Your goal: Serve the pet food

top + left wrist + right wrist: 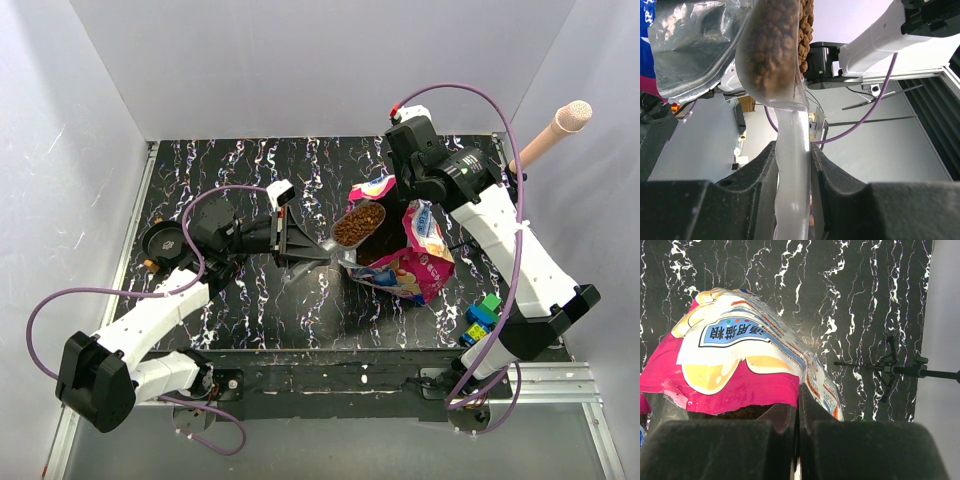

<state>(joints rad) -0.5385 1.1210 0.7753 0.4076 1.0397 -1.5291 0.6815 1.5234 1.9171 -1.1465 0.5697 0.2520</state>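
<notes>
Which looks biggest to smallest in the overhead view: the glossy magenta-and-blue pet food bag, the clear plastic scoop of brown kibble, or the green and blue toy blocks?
1. Glossy magenta-and-blue pet food bag
2. Clear plastic scoop of brown kibble, held up nearer the camera, so perhaps flattered
3. Green and blue toy blocks

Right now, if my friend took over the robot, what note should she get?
Left hand: shut on the scoop handle; the scoop is full of pet food, at the mouth of the open bag.
Right hand: shut on the bag's top edge, holding it up.
Done: scoop filled.
Left: carry it to the dark bowl off to the left, probably the dish, and tip it in.
</notes>
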